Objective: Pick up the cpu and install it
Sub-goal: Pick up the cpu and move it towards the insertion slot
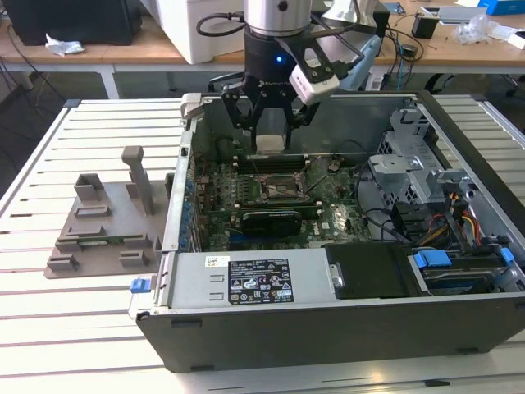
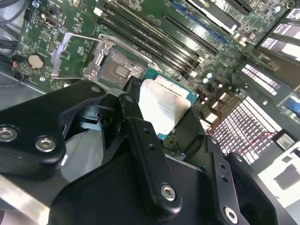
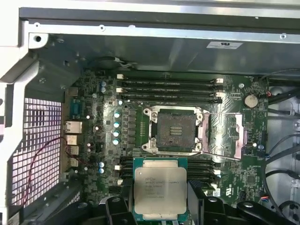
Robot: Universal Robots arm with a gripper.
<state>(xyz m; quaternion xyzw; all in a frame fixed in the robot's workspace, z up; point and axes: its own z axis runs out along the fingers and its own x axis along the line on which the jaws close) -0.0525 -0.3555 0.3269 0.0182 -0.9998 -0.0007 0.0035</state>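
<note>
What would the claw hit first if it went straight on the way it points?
Probably the motherboard, at or just beside its open socket. The claw points down into the case holding the cpu, so the chip would touch first; the exact spot is hard to judge.

Second wrist view: gripper (image 2: 161, 116) has its black fingers (image 2: 130, 108) clamped on opposite edges of the cpu (image 2: 164, 104), silvery lid facing the camera, green rim showing. It's held off the green motherboard (image 2: 70, 16). The silvery-framed socket (image 2: 120, 70) is uncovered with nothing seated in it, metal load plate (image 2: 75, 52) flipped open to one side. A coin battery (image 2: 33, 60) sits near the plate, and long black memory slots (image 2: 150, 33) run past the socket's other side.
</note>
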